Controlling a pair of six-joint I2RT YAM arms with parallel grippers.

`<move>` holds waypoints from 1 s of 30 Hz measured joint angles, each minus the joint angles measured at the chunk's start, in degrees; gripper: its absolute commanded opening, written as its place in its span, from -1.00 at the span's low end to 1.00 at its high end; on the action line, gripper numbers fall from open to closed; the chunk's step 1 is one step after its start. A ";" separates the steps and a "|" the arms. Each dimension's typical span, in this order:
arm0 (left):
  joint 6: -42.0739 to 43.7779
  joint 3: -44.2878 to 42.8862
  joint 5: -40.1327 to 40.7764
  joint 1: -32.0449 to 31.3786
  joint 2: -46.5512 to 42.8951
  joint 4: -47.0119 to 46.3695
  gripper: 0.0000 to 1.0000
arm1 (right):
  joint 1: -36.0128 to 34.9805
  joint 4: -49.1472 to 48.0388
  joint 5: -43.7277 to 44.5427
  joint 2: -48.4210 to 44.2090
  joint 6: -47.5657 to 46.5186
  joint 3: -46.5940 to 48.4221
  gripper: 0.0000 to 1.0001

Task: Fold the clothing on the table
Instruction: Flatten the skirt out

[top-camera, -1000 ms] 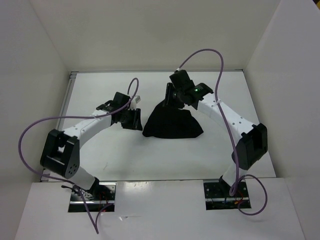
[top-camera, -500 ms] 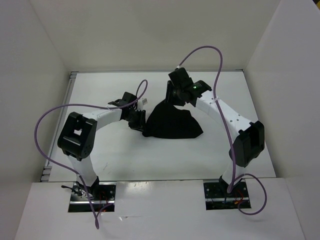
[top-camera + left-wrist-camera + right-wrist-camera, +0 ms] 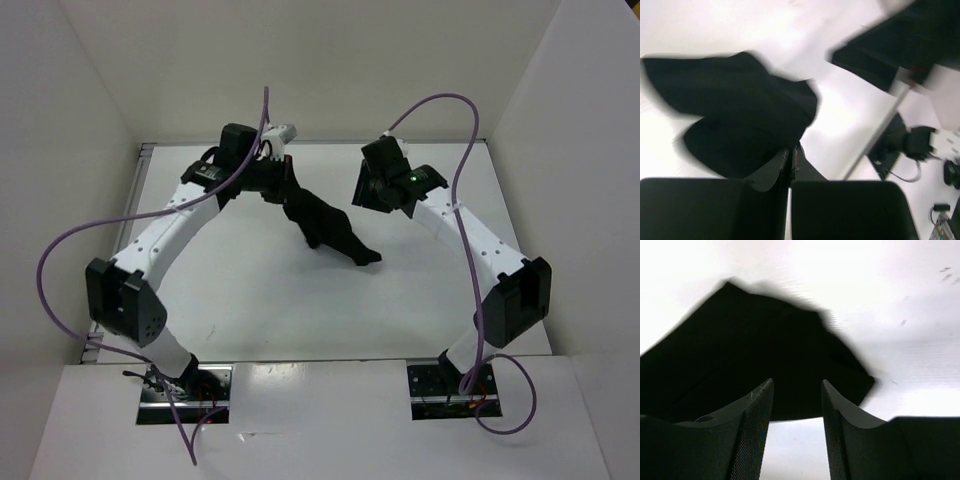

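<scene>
Clothing (image 3: 325, 228) hangs over the middle of the surface (image 3: 250, 290), its low tail trailing toward five o'clock. My left fingers (image 3: 287, 194) are clamped on its upper end at eleven o'clock. My right fingers (image 3: 370, 190) hover apart and empty near it, at two o'clock.

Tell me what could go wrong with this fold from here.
1. The left gripper is shut on only a small pinch of the clothing; it may slip out.
2. The clothing trails bunched in a narrow strip toward the table, so it may land crumpled rather than flat.
3. The right gripper is open and apart from the clothing; pulled from one side only, the fold may skew.
</scene>
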State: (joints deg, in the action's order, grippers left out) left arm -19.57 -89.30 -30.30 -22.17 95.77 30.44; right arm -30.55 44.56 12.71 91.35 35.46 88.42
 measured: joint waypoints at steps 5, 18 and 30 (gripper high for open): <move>-0.26 2.95 -5.11 -3.26 -9.49 0.76 -0.91 | 2.56 -0.11 0.68 -3.56 0.70 -2.78 0.03; 1.57 11.67 -10.93 -9.31 -10.10 7.76 0.24 | 4.55 -0.04 -1.51 -7.39 1.64 -9.03 0.06; -2.01 20.37 10.78 -9.27 2.54 4.92 -0.29 | -5.62 -0.31 -15.76 -7.21 0.31 -21.64 0.06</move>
State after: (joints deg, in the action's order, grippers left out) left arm -21.58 -68.93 -19.53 -31.44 98.30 35.35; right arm -36.16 44.25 -3.05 84.14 35.77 66.78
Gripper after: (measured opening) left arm 0.380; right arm 0.526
